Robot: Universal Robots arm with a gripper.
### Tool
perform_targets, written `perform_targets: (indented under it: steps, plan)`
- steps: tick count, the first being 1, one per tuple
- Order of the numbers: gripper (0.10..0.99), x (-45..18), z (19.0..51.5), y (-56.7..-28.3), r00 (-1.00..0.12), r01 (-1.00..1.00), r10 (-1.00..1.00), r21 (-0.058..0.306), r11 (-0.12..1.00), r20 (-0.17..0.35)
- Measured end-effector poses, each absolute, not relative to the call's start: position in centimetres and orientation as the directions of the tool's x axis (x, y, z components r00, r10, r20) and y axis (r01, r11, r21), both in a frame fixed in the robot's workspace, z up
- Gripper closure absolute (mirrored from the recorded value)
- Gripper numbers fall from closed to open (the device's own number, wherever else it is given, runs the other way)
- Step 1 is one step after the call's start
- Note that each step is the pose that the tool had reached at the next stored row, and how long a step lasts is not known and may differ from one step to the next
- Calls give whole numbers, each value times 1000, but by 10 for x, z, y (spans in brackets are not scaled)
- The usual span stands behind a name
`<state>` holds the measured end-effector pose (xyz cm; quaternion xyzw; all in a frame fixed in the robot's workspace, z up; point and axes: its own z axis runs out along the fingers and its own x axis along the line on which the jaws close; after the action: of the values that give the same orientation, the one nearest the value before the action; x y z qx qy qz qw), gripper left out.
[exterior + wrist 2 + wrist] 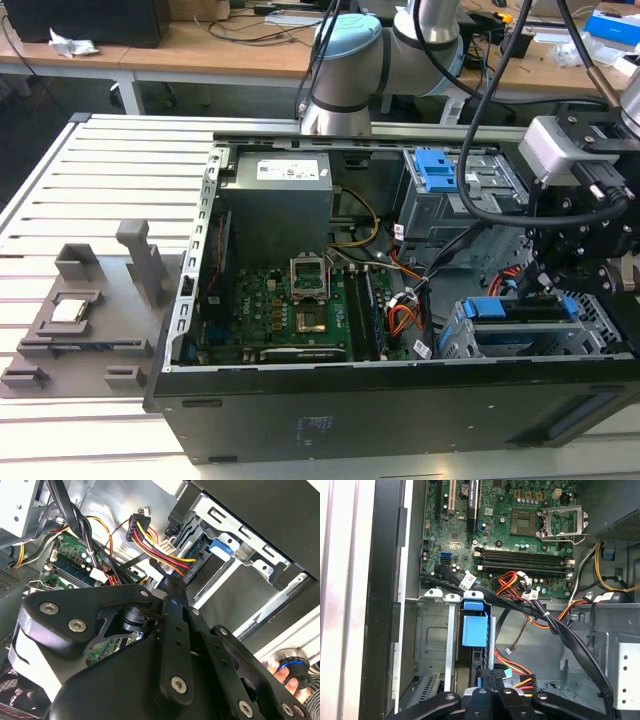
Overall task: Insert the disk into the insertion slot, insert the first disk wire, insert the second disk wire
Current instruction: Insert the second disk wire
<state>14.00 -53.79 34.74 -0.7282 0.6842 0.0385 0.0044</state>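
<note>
Blue plastic marks the disk (520,308): you have one disk here, seated in the one low grey slot (455,340) at the exterior view's right, inside the open computer case (400,400). Its blue frame (474,630) runs along the cage in the first wrist view. One gripper (548,268) hangs just above the disk, between its two blue ends. In the second wrist view the black fingers (175,610) look pressed together at a connector (172,562) with one bundle of red, yellow and orange wires (155,542); you cannot tell whether they pinch it.
</note>
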Motion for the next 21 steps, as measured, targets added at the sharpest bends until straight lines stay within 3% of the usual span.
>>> perform_targets:
  steps: [21]
  plan:
    - [980, 140, 335, -540, 61, -997, -996, 47, -64, -64]
